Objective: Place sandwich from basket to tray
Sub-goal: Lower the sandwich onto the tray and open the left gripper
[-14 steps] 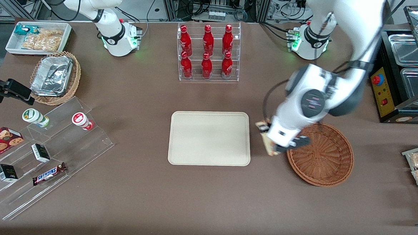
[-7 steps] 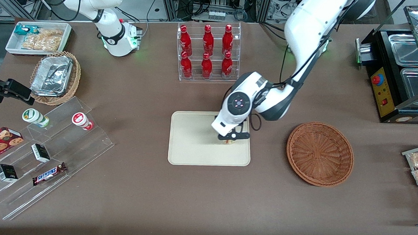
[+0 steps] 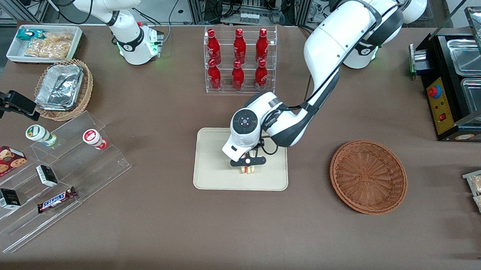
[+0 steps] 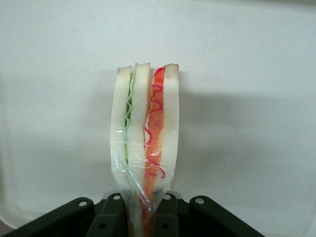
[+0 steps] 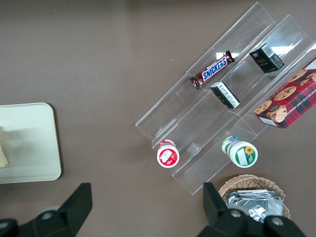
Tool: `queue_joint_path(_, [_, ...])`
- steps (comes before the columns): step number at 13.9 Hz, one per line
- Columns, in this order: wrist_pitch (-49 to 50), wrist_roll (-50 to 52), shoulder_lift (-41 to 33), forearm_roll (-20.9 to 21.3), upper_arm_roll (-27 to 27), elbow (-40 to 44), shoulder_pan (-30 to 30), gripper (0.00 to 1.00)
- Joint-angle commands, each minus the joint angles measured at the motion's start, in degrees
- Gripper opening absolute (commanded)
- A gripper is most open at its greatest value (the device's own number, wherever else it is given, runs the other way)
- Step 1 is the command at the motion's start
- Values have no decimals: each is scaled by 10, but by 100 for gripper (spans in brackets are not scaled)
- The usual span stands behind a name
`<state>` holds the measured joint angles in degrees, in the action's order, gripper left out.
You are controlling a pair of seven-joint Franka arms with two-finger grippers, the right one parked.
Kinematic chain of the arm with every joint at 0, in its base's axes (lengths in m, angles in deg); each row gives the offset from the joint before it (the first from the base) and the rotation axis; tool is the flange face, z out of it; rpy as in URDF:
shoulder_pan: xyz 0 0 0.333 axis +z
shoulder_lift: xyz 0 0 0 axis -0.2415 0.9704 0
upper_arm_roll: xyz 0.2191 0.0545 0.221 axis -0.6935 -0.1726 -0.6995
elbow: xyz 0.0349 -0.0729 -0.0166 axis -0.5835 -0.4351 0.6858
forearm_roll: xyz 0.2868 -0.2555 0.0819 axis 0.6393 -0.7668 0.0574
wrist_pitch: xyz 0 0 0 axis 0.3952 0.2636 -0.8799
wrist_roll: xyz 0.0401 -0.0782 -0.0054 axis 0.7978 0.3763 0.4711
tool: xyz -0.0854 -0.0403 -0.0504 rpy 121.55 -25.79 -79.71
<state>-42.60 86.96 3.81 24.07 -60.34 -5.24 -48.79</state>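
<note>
The gripper (image 3: 247, 166) is over the tray (image 3: 209, 178), clamped on the sandwich (image 3: 247, 169), which stands on edge between its fingers. The front view shows only a sliver of the sandwich under the wrist. The left wrist view shows the whole cut edge (image 4: 145, 143), with green and red filling, against the tray surface (image 4: 247, 98). The basket (image 3: 368, 177) lies well apart, toward the working arm's end. A bottle rack (image 3: 239, 60) stands farther from the front camera than the tray.
</note>
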Motion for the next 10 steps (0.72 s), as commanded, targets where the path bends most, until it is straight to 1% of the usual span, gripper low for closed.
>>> queue_joint_path(1, [13,15,25,11,-7,46,-19,20])
queue_joint_path(2, [10,13,25,11,-7,47,-18,34])
queue_joint_path(3, [7,15,25,11,-8,50,-17,91])
queue_joint_path(4, [9,15,21,12,-9,50,-17,100])
queue_joint_path(5, [10,15,18,11,-9,52,-12,100])
queue_joint_path(8, [11,16,12,11,-35,64,-13,100])
queue_joint_path(10, [30,16,-18,13,-47,64,-13,100])
